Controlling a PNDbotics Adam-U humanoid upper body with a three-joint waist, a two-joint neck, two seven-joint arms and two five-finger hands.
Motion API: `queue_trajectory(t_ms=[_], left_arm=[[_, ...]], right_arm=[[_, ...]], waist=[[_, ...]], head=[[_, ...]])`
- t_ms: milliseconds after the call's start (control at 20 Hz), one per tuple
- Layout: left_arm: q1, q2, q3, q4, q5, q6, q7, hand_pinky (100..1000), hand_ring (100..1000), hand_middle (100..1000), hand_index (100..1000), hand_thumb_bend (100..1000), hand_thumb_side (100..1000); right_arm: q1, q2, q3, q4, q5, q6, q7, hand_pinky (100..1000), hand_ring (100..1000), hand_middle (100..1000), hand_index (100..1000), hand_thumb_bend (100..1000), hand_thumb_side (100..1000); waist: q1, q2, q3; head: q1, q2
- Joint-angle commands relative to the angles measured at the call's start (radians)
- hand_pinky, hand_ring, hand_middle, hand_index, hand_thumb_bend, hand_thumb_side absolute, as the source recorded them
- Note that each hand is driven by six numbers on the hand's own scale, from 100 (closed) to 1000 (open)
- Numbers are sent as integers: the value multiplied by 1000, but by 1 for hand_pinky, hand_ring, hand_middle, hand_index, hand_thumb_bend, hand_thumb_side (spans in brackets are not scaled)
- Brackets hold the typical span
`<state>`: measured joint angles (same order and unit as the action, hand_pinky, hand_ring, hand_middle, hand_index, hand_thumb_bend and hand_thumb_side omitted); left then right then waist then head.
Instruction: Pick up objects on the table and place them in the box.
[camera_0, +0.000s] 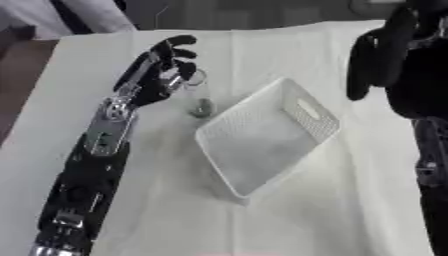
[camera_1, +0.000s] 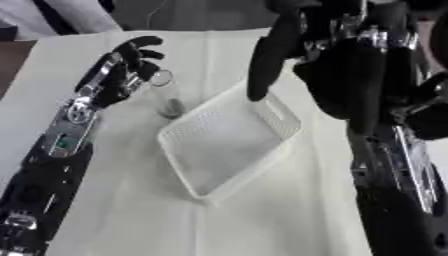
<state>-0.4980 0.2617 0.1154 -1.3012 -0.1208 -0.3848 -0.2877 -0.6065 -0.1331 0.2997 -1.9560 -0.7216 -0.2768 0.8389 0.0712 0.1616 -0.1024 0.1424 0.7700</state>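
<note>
A tall clear glass (camera_1: 165, 97) stands upright on the white cloth, just left of the box, with something dark at its bottom. My left hand (camera_1: 125, 67) hovers beside its rim, fingers half curled and not closed round it. The white mesh box (camera_0: 262, 142) lies askew at the middle of the table and looks empty. Close to the camera at the upper right, my right hand (camera_1: 350, 75) hangs raised above the box's right side, fingers half curled, holding nothing.
A white cloth (camera_0: 175, 215) covers the table; its far edge runs along the top and a brown strip (camera_0: 17, 75) shows past the left edge. My left forearm (camera_0: 92, 165) lies across the left half of the cloth.
</note>
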Motion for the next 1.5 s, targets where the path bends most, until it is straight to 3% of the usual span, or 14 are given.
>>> queue_trajectory(t_ms=[50,250,600,650,750,900,950,1500], left_arm=[[-12,15,-2,-10,-15,-10,-4,686,790,839,900,331,662],[-12,42,-10,-12,-71,-39,-21,687,789,839,898,346,637],[-9,56,-18,-3,-145,-80,-28,685,781,828,905,363,678],[-8,58,-19,-1,-153,-83,-31,688,786,835,920,481,618],[-8,61,-20,0,-180,-89,-42,695,792,841,923,529,603],[-7,60,-18,2,-216,-94,-57,697,793,843,922,542,600],[-6,59,-18,4,-224,-95,-60,697,793,844,922,522,646],[-6,54,-19,12,-253,-98,-73,699,792,845,921,472,725]], right_arm=[[-9,-2,0,-28,0,-65,68,529,620,796,325,100,962],[-10,-5,0,-28,-1,-66,68,529,620,796,325,100,961],[-14,-7,-1,-29,-3,-68,68,530,620,797,323,100,961],[-15,-7,-1,-28,-3,-69,68,530,621,797,324,100,961],[-15,-7,-1,-28,-4,-69,68,530,621,797,323,100,961],[-15,-6,0,-28,-4,-68,68,530,621,797,323,100,961],[-15,-6,0,-29,-4,-68,68,530,621,797,323,100,960],[-13,-7,3,-30,-2,-61,68,530,621,798,322,100,959]], waist=[[0,-13,-1],[2,-13,-2],[1,-12,-3],[1,-12,-2],[1,-12,-2],[1,-12,-1],[1,-11,-1],[6,-9,-2]], head=[[10,0],[9,0],[10,0],[10,0],[9,0],[9,0],[9,0],[7,0]])
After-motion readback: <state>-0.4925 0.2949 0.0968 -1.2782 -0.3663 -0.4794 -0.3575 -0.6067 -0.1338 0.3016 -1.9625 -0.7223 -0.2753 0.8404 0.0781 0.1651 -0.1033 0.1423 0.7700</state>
